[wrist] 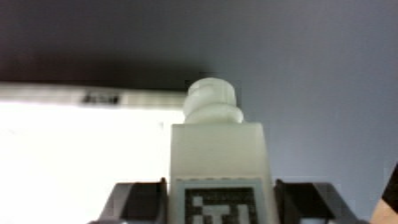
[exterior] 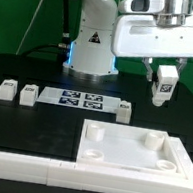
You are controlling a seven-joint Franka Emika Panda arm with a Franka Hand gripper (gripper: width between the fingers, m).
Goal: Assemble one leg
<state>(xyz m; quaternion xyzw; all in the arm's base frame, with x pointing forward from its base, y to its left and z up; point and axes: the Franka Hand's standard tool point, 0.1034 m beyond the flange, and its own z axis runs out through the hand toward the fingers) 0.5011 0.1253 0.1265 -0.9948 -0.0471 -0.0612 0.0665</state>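
1. End effector [exterior: 165,83] grips the leg [exterior: 165,88], its jaws drawn narrow against the leg's two sides. It hangs clear of the bench [exterior: 28,69] at about 2 o'clock from the middle of the exterior view.
2. The leg's marker tag faces the exterior camera, and the leg touches nothing but the end effector.
3. In the wrist view the leg [wrist: 217,150] sits between two dark fingers [wrist: 135,200]. Its tag is near them and a rounded peg [wrist: 210,96] is at its free end (blurred).
4. The white panel [exterior: 125,162] lies on the bench at 5 o'clock, with round sockets in its corners and well apart from the held leg.
5. The marker board [exterior: 84,101] lies at 10 o'clock of the panel. Two loose legs [exterior: 5,90] stand at its 9 o'clock, and another spare leg [exterior: 123,112] stands just beside it at 3 o'clock.
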